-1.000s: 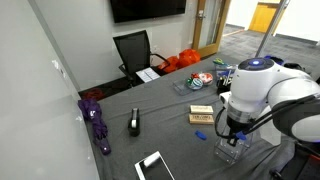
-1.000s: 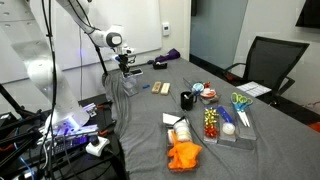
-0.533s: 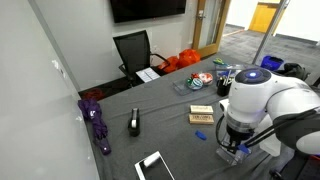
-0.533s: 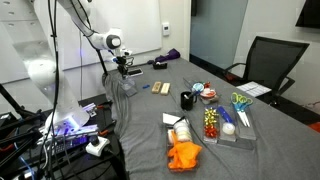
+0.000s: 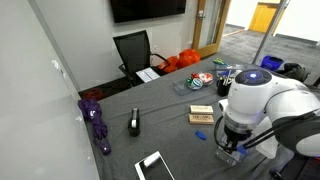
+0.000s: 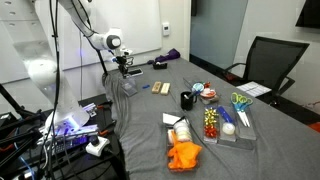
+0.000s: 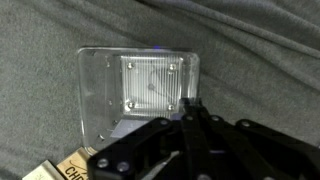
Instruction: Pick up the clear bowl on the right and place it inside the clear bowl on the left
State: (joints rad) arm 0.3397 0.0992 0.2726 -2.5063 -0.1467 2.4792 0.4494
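A clear square bowl (image 7: 120, 95) sits on the grey cloth-covered table (image 7: 260, 60). In the wrist view my gripper (image 7: 190, 112) has its fingers closed together on the bowl's near rim. In an exterior view the gripper (image 5: 232, 145) is low over the table's near corner, with the clear bowl (image 5: 228, 154) under it. In an exterior view the gripper (image 6: 124, 72) hangs at the far end of the table. I cannot make out a second clear bowl.
A small wooden box (image 5: 202, 114), a blue pen (image 5: 200, 136), a black object (image 5: 134, 123), a purple item (image 5: 95, 118) and a tablet (image 5: 153, 167) lie nearby. A black cup (image 6: 187, 100), orange cloth (image 6: 183, 156) and a tray of items (image 6: 225, 125) are further along.
The arm has come down toward the table over the clear bowl since a second ago. It has moved slightly over the last half second.
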